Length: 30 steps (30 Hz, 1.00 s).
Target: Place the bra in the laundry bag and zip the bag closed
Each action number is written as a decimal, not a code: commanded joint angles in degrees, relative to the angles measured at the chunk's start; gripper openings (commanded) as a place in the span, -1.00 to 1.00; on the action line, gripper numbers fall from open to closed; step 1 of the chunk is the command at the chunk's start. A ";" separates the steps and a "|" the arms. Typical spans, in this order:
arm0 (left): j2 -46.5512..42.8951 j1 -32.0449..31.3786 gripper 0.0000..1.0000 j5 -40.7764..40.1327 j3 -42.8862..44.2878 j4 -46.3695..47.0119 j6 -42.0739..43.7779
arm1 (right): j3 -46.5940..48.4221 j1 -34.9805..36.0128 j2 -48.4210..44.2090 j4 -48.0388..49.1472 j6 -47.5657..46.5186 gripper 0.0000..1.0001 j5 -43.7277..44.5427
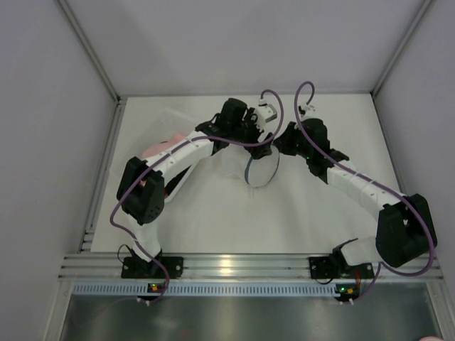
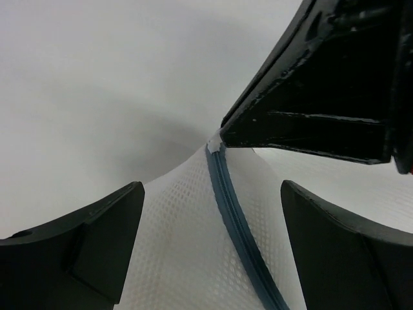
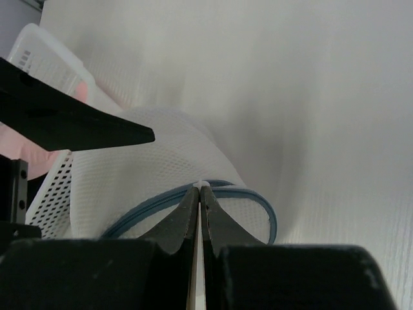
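The laundry bag (image 1: pixel 260 169) is a white mesh pouch with a blue zipper rim (image 2: pixel 235 223), held up above mid-table between both arms. My right gripper (image 3: pixel 200 188) is shut on a small white tab at the zipper line (image 3: pixel 201 185). The left wrist view shows the same pinch, with the right fingers (image 2: pixel 310 110) coming in from the upper right. My left gripper (image 2: pixel 211 194) is open. Its jaws stand on either side of the mesh and zipper without pressing them. In the top view both grippers meet at the bag's far edge (image 1: pixel 269 142). The bra is hidden.
A white plastic bin (image 1: pixel 165 126) stands at the back left, and it also shows on the left of the right wrist view (image 3: pixel 45 61). A pink cloth (image 1: pixel 153 149) lies in it. The enclosure walls border the table on the left, right and back.
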 commanded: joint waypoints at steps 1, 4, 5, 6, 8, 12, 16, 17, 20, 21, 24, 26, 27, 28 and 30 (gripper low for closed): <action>1.51 -0.28 0.84 -2.12 3.36 0.39 0.95 | 2.29 -0.54 -2.47 2.57 0.59 -1.00 -0.53; 2.92 -0.54 0.68 -2.12 3.89 0.48 1.04 | 2.29 -0.37 -2.30 2.83 0.59 -1.00 -0.79; 3.19 -0.63 0.56 -2.21 3.98 0.39 0.61 | 2.29 -0.37 -2.30 2.83 0.59 -1.00 -0.88; 3.45 -0.72 0.30 -2.03 3.98 0.39 0.52 | 2.29 -0.45 -2.21 2.83 0.50 -1.00 -0.79; 3.02 -0.81 -0.08 -0.89 3.80 0.39 -0.01 | 2.20 -0.54 -2.21 2.57 0.59 -1.00 -0.27; 1.09 -0.81 -1.00 -1.59 2.57 1.35 -2.38 | 2.11 -0.45 -2.91 0.99 1.12 -1.00 5.33; -2.86 -0.81 -1.00 -5.10 -4.34 8.81 -5.98 | 2.29 -0.98 -3.79 -0.07 0.77 -1.00 7.20; -4.88 -0.81 -1.00 -4.59 -5.76 10.66 -7.47 | 2.20 -1.07 -3.88 -0.24 0.68 -1.00 7.38; -9.27 -0.63 -1.00 -4.14 -11.04 17.41 -10.72 | 1.77 -1.33 -4.05 -0.77 0.42 -1.00 7.91; -10.33 -0.46 -1.00 -4.84 -12.36 18.92 -11.61 | 1.59 -1.51 -4.14 -0.60 0.42 -1.00 7.91; -13.59 0.33 -1.00 -5.98 -16.67 24.90 -16.87 | 0.36 -1.68 -4.84 -0.51 0.33 -1.00 8.08; -15.95 0.95 -1.00 -7.21 -20.09 29.19 -20.82 | -1.13 -1.68 -5.28 -0.24 0.41 -1.00 8.43; -16.93 1.39 -1.00 -8.09 -21.50 30.96 -21.97 | -1.66 -1.77 -5.89 -0.33 0.59 -1.00 8.52; -17.89 1.57 -1.00 -8.27 -24.99 32.98 -23.12 | -2.10 -1.77 -6.16 -0.42 0.68 -1.00 8.52; -20.62 1.92 -1.00 -8.36 -30.27 39.75 -25.67 | -3.77 -1.77 -7.04 -0.42 1.29 -1.00 8.52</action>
